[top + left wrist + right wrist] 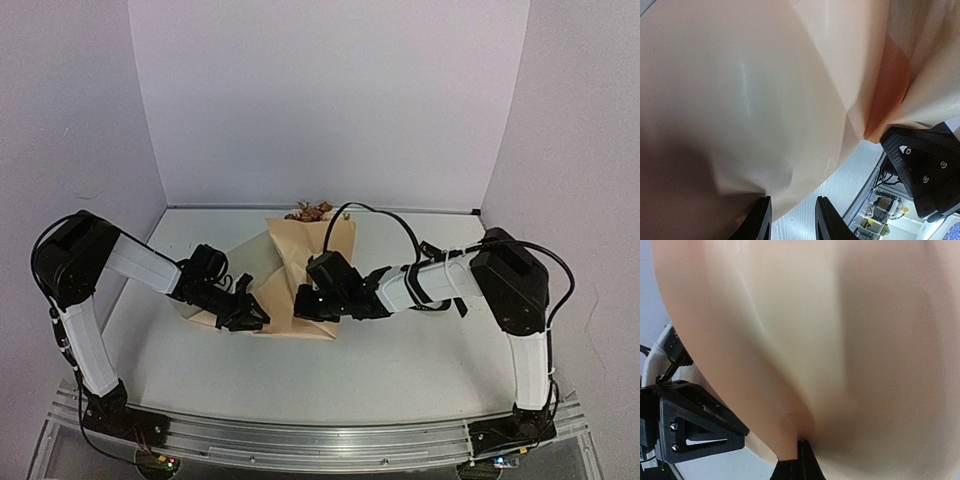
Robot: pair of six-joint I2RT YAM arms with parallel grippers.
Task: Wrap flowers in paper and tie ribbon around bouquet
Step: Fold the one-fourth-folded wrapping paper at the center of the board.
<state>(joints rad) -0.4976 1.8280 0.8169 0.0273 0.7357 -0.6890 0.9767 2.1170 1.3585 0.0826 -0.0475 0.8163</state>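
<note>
Mid-bench lies the large matte sheet of tan-peach kraft paper [298, 255], one side folded across into a rough cone. The small bunch of pale pink and rusty-brown flowers [310, 211] peeks out at its far end, stems hidden under the fold. So the wrap looks partly made, not finished.

Both arms work the near, narrow end, and that makes sense: that is where the cone has to be gathered tight. The right arm [430, 282] reaches in from its side, and its jaws are closed on the paper. The right wrist view shows the sheet drawn down to a pinched point right at the black fingertip [800, 465]. That pinch appears to be what holds the folded flap up, so the fold cannot spring flat.

The left arm [140, 262] comes in low at the sheet's near left edge. Its jaws stand narrowly apart with nothing between them. In the left wrist view only the grey bench [840, 190] shows through the gap, and the paper's edge sits just above one finger [760, 222]. They seem poised to catch the loose left flap for the next fold.

The risk here is that a tug on either side could shift the flowers or crease the sheet badly.

The black ribbon lies on the right side of the bench, partly behind the right arm, so tying looks a good way off.
</note>
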